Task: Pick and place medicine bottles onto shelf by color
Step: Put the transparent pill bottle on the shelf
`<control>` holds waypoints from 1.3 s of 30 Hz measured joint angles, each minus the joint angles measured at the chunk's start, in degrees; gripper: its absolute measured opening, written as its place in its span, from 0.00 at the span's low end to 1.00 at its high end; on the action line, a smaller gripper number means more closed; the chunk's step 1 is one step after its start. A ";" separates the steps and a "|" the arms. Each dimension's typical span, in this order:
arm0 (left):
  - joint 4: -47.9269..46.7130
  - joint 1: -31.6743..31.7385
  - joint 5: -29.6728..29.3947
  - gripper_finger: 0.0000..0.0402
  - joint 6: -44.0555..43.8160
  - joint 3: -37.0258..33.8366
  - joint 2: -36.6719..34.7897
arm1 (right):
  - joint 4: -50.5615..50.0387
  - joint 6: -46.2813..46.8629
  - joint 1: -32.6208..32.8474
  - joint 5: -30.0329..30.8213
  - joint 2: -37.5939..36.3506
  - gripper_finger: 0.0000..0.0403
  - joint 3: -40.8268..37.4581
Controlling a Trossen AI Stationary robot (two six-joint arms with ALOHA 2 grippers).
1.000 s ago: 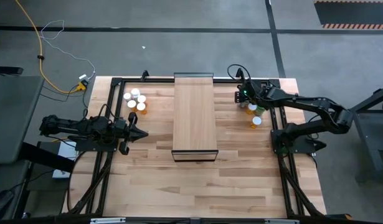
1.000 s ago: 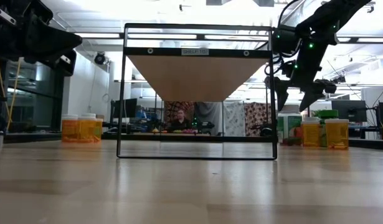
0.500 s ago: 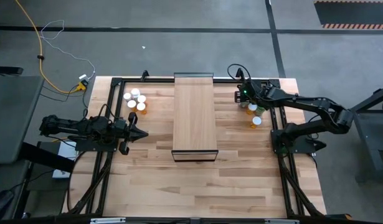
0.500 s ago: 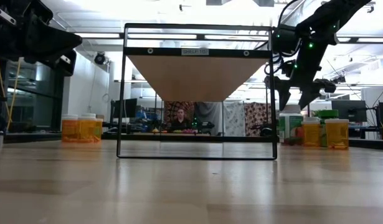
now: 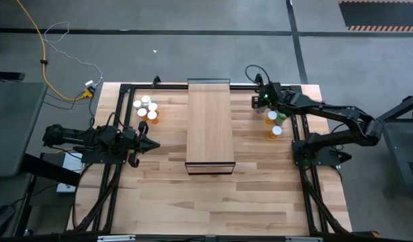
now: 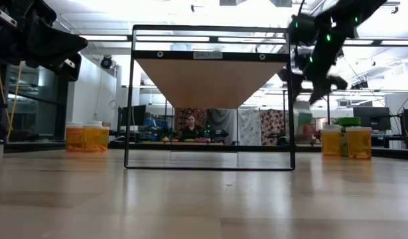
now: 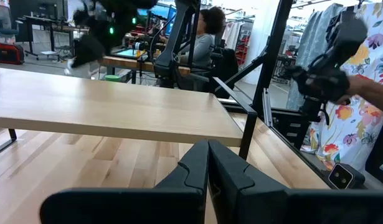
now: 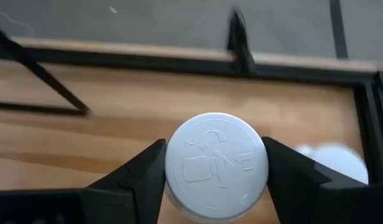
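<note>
Right wrist view: a bottle with a white cap sits squarely between the two dark fingers of the right gripper, which press against the cap from both sides and grasp it. Low view: the same bottle hangs blurred below the right gripper, lifted clear of the table, just beside the shelf frame's right post. High view: the right gripper is over the table's far right part, near the remaining bottles and right of the shelf. Another cluster of bottles stands left of the shelf. The left gripper waits at the table's left edge, fingers pressed together and empty.
</note>
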 joint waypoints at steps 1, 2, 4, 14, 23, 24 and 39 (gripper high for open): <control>0.00 -0.01 0.01 0.00 0.00 0.00 0.00 | -0.83 -0.78 0.36 0.11 -0.34 0.53 1.74; 0.00 -0.01 0.01 0.00 -0.01 0.00 0.00 | -1.56 -1.84 0.82 0.16 -0.62 0.53 3.67; 0.00 -0.01 0.01 0.00 -0.01 0.00 0.00 | -3.62 -3.97 2.04 -0.09 -0.71 0.53 8.32; 0.00 0.00 0.01 0.00 0.00 0.00 0.00 | -15.76 -13.80 10.62 -3.11 7.19 0.53 35.98; 0.00 -0.01 -0.01 0.00 -0.01 0.00 0.00 | -26.40 -21.67 15.00 -10.67 26.65 0.53 58.04; 0.00 0.00 0.01 0.00 -0.01 0.00 -0.01 | -27.18 -22.33 15.17 -10.89 28.51 0.53 59.92; 0.00 0.00 0.01 0.00 0.00 0.00 0.01 | -31.26 -17.82 11.78 -8.32 38.56 0.52 67.65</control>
